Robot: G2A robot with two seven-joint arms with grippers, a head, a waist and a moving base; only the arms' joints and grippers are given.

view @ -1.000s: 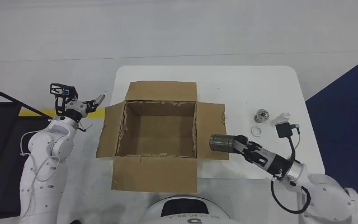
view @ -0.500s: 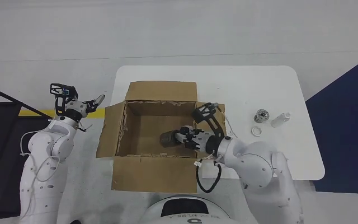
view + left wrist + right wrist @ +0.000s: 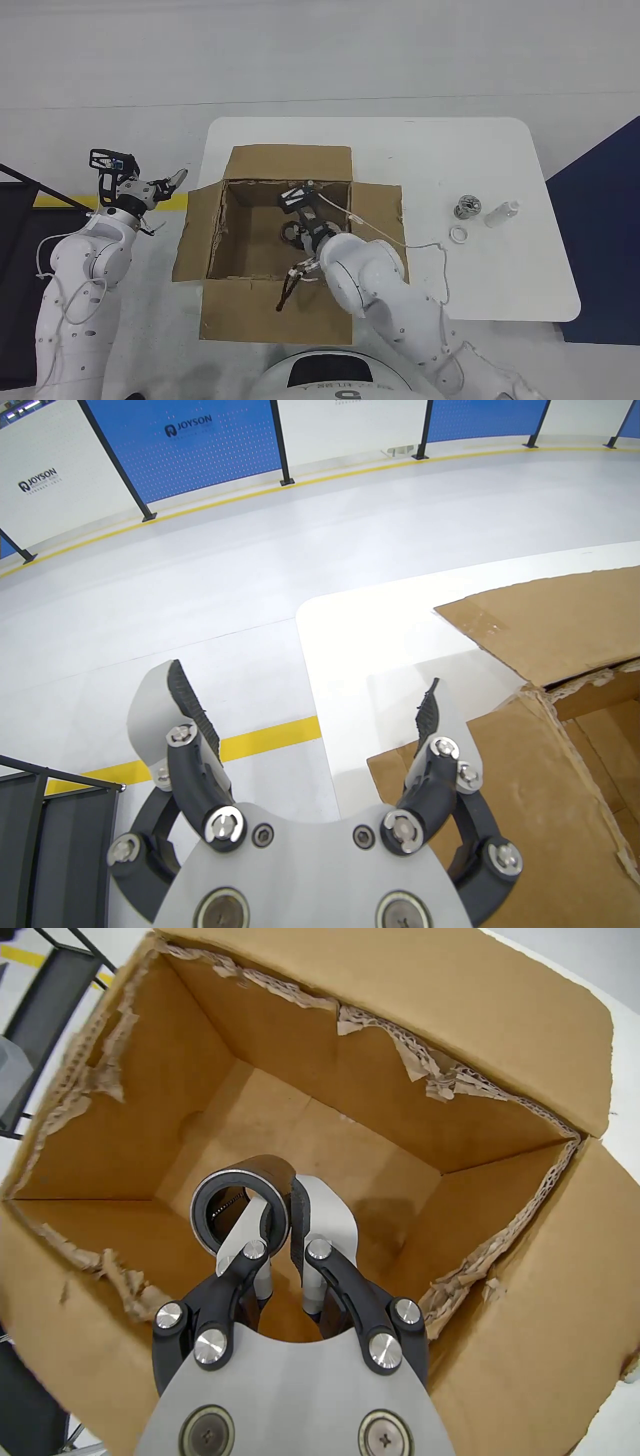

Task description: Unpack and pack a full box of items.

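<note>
Cardboard box (image 3: 290, 160): R hand (image 3: 280, 1208) went inside, gripping dark hollow roll by its wall; L hand (image 3: 305, 687) open, unmoved.

Box (image 3: 450, 1003): matt brown cardboard; I see its torn rims rough, the corrugated core frayed.
Roll (image 3: 260, 1167): dark grey-brown skin, smooth with a slight sheen, with a thin shiny rim at its open end.
Right gripper (image 3: 282, 1213): brushed metal plate, matt black plastic links, bright screws.
Left gripper (image 3: 302, 682): the same metal to my eye; pads (image 3: 197, 710) of black ribbed rubber.
Table (image 3: 450, 150): white, smooth, faint sheen.
Floor (image 3: 200, 565): pale, smooth, glossy.
Bottle (image 3: 502, 212): clear plastic, as far as I can tell.
</note>
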